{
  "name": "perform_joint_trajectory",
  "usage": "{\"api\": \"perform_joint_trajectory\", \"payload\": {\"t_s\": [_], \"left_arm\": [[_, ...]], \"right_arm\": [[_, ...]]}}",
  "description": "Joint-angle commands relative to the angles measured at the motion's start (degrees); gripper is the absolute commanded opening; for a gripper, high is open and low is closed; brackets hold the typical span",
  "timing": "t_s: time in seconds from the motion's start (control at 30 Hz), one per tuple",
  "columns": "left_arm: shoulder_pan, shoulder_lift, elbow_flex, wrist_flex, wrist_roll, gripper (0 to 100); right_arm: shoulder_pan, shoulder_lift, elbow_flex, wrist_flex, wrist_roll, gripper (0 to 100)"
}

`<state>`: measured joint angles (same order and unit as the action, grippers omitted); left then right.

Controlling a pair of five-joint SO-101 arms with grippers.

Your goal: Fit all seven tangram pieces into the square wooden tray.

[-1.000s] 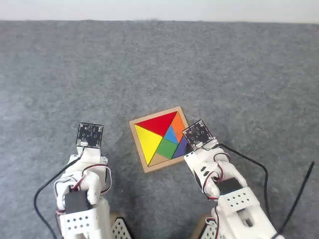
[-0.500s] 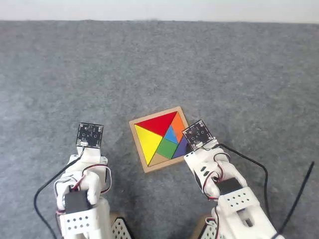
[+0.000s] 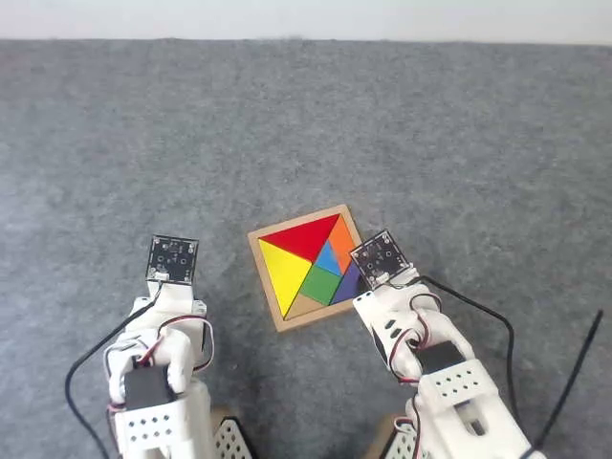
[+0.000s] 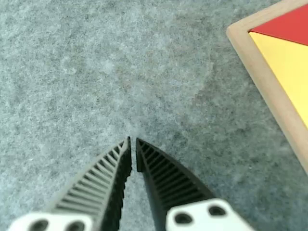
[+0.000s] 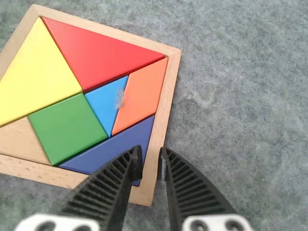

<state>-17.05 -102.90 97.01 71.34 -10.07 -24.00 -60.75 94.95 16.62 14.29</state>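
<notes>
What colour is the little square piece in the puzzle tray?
The square piece is green; the right wrist view shows it best.

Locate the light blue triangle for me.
In the high view the light blue triangle lies flat near the middle of the wooden tray, between the green square, the orange piece and the red triangle.

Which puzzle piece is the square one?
The green piece in the wooden tray. It has four even sides; the orange piece is a slanted parallelogram and the other five are triangles.
</notes>
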Motion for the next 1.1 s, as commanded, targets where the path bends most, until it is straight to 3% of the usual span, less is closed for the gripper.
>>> {"api": "perform_joint_trajectory", "payload": {"t_s": [0.0, 0.4, 0.6, 0.73, 1.07], "left_arm": [[0.44, 0.53, -0.48, 0.18, -0.62, 2], [0.44, 0.53, -0.48, 0.18, -0.62, 2], [0.44, 0.53, -0.48, 0.18, -0.62, 2], [0.44, 0.53, -0.48, 0.18, -0.62, 2], [0.44, 0.53, -0.48, 0.18, -0.62, 2]], "right_arm": [[-0.04, -1.27, 1.05, 0.13, 0.70, 6.6], [0.13, -3.91, 1.14, -3.47, 0.00, 6.9], [4.88, -15.78, 1.49, -2.15, -13.63, 6.9], [7.08, -24.92, 1.93, 6.90, -19.60, 6.9], [5.76, -43.65, 1.58, 34.33, -19.78, 6.9]]}}
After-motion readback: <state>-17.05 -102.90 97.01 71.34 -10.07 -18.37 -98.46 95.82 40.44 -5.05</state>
